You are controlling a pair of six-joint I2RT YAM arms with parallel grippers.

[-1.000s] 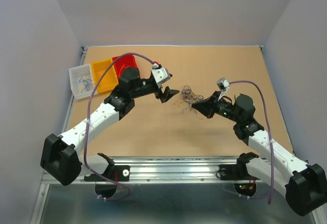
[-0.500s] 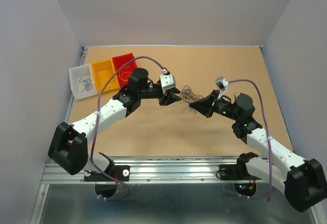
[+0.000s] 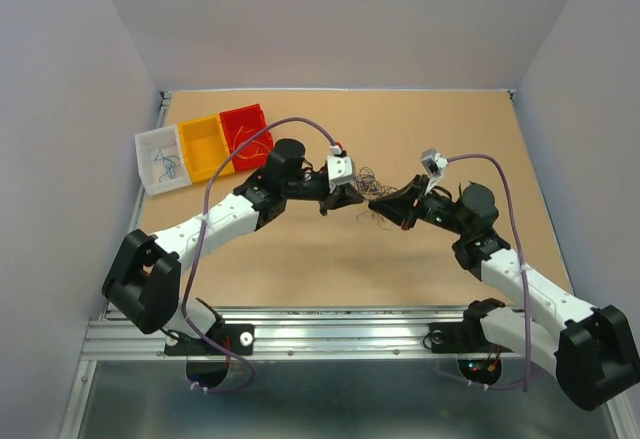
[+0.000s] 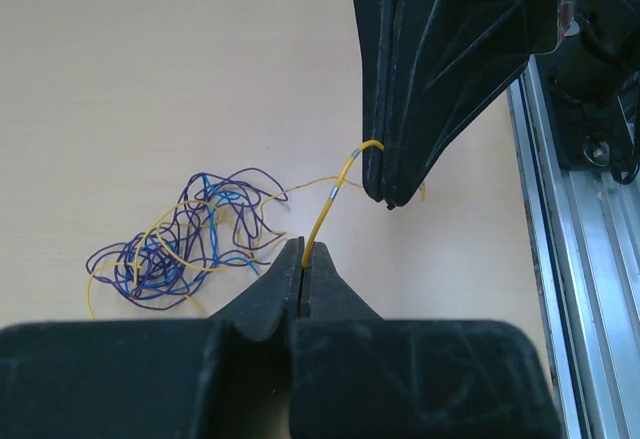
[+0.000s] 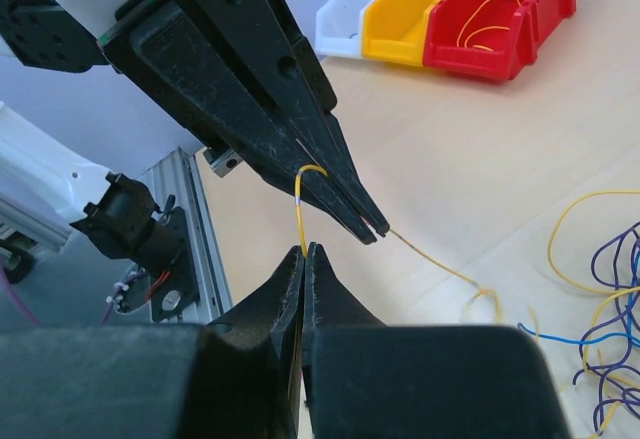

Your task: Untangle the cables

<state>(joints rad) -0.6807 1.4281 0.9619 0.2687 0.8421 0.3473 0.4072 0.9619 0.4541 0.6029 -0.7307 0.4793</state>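
Pinching one yellow wire [image 4: 324, 207] with left gripper [image 4: 303, 251] and right gripper [image 5: 305, 251], both clamped shut on it, beside the tangled cables [image 4: 185, 244]. Calling for slow pulling apart, sliding that strand free without dragging the rest.

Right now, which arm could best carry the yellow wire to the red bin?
Left, likely: the left gripper is shut on the yellow wire, and the red bin sits on its side.

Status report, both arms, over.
Left gripper shut on thin yellow wire. Right gripper shut on same wire, tips close together. Tangle of blue, purple, yellow wires beside them, knotted.
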